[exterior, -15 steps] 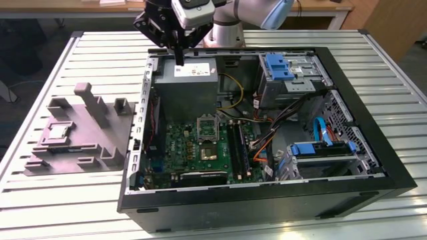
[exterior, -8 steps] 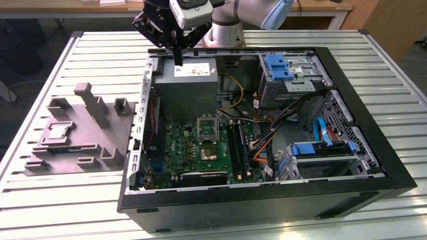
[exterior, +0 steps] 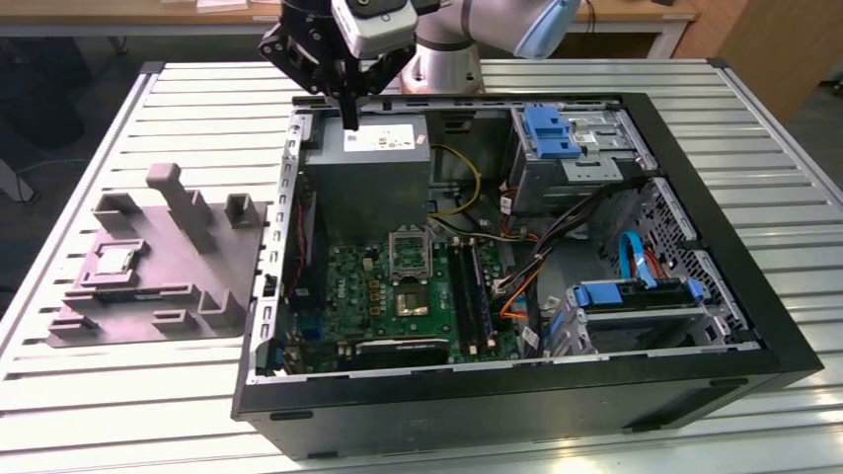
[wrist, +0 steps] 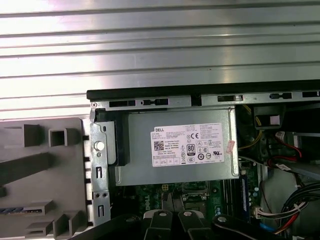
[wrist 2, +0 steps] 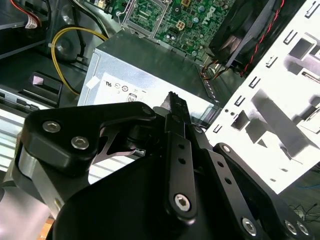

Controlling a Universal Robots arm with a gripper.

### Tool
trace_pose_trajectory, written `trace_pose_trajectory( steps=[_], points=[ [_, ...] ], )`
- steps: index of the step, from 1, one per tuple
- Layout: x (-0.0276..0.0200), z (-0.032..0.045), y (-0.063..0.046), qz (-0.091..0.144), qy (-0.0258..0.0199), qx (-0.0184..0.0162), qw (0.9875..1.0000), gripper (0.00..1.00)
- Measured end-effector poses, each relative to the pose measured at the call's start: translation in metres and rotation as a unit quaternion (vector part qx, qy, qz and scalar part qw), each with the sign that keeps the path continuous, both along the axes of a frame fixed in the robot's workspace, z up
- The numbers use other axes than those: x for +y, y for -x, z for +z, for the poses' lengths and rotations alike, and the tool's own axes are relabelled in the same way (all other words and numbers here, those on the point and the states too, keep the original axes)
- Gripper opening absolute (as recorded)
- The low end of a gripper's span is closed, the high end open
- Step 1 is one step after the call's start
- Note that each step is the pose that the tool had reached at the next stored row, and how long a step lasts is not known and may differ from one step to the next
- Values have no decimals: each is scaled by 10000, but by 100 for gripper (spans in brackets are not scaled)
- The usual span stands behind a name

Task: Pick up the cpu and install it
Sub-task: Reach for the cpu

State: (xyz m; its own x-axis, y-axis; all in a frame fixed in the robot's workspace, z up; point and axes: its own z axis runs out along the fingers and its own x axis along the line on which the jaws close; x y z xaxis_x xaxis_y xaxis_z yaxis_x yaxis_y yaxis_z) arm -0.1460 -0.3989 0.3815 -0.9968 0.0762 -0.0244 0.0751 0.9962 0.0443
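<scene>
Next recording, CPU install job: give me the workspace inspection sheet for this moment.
Surface: slatted metal table, with an open computer case lying on its side on it.
Job's things: cpu lies in the grey fixture tray, to the exterior view's left of the case; motherboard exposed inside the case.
Clutter: nothing seen.
Grippers: gripper shut, nothing seen between its fingers, above the power supply, well apart from the cpu.
Cables: yellow cable beside the power supply; blue cables near the drive bays.
Surroundings: wooden furniture beyond the table.
</scene>
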Motion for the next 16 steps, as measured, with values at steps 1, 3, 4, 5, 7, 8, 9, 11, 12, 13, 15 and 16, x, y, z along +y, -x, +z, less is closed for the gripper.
trace_pose_trajectory(
  steps=[1,3,4,5,7,8,9,11,12,13,15,16],
  points=[
    [0,0,10,0,0,0,10000,11],
    [0,-4,20,0,0,0,10000,11],
    [0,-4,20,0,0,0,10000,11],
    [0,-6,23,0,0,0,10000,11],
    [0,-7,24,0,0,0,10000,11],
    [0,-8,25,0,0,1,10000,11],
    [0,-8,25,0,0,1,10000,11],
    [0,-8,25,0,0,1,10000,11],
    [0,-8,25,0,0,1,10000,11],
    [0,-12,31,0,0,1,10000,11],
    [0,-16,38,0,0,2,10000,11],
    [0,-16,38,0,0,2,10000,11]
  ],
)
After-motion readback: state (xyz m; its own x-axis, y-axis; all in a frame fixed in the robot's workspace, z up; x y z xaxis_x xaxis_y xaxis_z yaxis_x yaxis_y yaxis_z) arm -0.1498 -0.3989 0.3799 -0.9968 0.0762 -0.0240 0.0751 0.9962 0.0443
